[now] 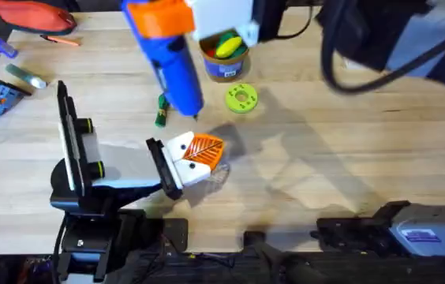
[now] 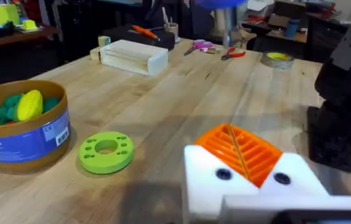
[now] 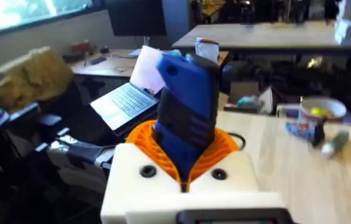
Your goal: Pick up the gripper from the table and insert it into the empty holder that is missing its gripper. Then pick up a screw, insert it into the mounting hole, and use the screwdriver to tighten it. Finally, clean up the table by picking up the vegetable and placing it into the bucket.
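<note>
Pinching the blue screwdriver [image 1: 171, 59] aloft, the right gripper [image 3: 185, 177] should descend plumb toward the holder [image 1: 191, 162]; left fingers' state unclear.

workshop or lab: wood surface [image 1: 349, 158], cluttered benches [image 2: 287, 25] with pliers [image 2: 233, 55] and tape roll [image 2: 278, 59] toward 2 o'clock, open laptop [image 3: 122, 102].

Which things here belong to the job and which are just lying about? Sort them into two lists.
Job:
screwdriver, held in the right gripper
vegetable
bucket

Lying about:
lime-green disc
pale box
red pouch
tape roll
</note>
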`<move>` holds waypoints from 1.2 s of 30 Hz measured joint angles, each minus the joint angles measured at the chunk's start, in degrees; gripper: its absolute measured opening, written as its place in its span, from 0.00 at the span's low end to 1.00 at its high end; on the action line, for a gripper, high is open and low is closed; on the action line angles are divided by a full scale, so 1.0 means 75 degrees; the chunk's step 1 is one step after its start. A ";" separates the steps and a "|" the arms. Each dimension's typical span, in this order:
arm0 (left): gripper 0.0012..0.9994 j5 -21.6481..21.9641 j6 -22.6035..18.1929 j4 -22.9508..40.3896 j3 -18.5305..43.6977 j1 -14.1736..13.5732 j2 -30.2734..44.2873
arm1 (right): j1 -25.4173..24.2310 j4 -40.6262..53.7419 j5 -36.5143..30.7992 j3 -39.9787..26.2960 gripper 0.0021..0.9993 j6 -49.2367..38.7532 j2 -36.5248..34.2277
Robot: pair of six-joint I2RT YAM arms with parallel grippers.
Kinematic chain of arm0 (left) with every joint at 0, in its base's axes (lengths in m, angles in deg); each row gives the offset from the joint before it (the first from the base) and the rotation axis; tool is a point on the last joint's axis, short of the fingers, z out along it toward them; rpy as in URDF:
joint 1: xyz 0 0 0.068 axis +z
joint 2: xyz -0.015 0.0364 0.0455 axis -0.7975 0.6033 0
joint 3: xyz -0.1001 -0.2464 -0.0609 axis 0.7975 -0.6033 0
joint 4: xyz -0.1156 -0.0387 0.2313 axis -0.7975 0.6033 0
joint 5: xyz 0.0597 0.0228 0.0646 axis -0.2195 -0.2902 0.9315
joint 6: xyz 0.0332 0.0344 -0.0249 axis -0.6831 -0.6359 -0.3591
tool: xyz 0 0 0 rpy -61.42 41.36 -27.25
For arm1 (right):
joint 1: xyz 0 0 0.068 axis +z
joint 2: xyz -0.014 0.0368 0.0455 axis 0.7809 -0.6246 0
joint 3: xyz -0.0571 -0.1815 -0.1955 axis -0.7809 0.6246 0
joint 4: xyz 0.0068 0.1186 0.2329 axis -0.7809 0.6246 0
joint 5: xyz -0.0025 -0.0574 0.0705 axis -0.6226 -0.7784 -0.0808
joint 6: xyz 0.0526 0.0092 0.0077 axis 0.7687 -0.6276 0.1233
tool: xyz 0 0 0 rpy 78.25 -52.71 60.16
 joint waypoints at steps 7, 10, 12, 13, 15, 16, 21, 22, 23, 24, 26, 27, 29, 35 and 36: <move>0.01 -0.0001 0.0000 0.0000 0.0000 0.0000 0.0001 | -0.0933 0.3950 -0.1500 -0.0601 0.02 -0.1139 0.0006; 0.01 0.0000 0.0000 0.0000 0.0000 0.0000 0.0002 | -0.1202 0.5005 -0.2558 -0.0602 0.02 -0.1867 0.0006; 0.01 0.0000 0.0000 0.0000 0.0000 0.0000 0.0000 | -0.1384 0.5789 -0.3100 -0.0693 0.02 -0.2385 0.0003; 0.01 0.0000 0.0000 0.0001 0.0000 0.0000 0.0001 | -0.1479 0.6250 -0.3360 -0.0772 0.02 -0.2642 0.0006; 0.01 0.0000 0.0000 0.0000 0.0000 0.0000 0.0000 | -0.1671 0.7308 -0.3917 -0.1017 0.02 -0.3251 0.0006; 0.01 0.0000 0.0000 0.0000 0.0000 0.0000 0.0003 | -0.1925 0.8859 -0.4925 -0.1633 0.02 -0.4282 0.0005; 0.01 0.0000 0.0000 0.0000 0.0000 0.0000 0.0003 | -0.2122 1.0980 -0.7239 -0.2884 0.02 -0.6672 0.0006; 0.01 0.0000 0.0000 0.0000 0.0000 0.0000 0.0002 | -0.2122 1.1180 -0.7592 -0.2933 0.02 -0.7090 0.0006; 0.01 0.0000 0.0000 0.0000 0.0000 0.0000 0.0001 | -0.2122 1.1355 -0.7874 -0.2947 0.02 -0.7450 0.0007; 0.01 0.0000 0.0000 0.0000 0.0000 0.0000 0.0000 | -0.2122 1.1571 -0.8180 -0.2947 0.02 -0.7853 0.0006; 0.01 0.0000 0.0000 0.0000 0.0000 0.0000 0.0000 | -0.2141 1.2041 -0.8769 -0.2947 0.02 -0.8676 0.0005; 0.01 0.0000 0.0000 0.0000 0.0000 0.0000 0.0000 | -0.2335 1.2548 -0.9713 -0.2949 0.02 -1.0266 -0.0042; 0.01 0.0000 0.0000 0.0000 0.0000 0.0000 0.0000 | -0.2433 1.2669 -0.9874 -0.2953 0.02 -1.0703 -0.0129; 0.01 0.0000 0.0000 0.0001 0.0000 0.0000 0.0003 | -0.2728 1.3114 -1.0134 -0.2952 0.02 -1.1711 -0.1007; 0.01 0.0000 0.0000 0.0000 0.0000 0.0000 0.0000 | -0.2753 1.3212 -1.0169 -0.2952 0.02 -1.1833 -0.1410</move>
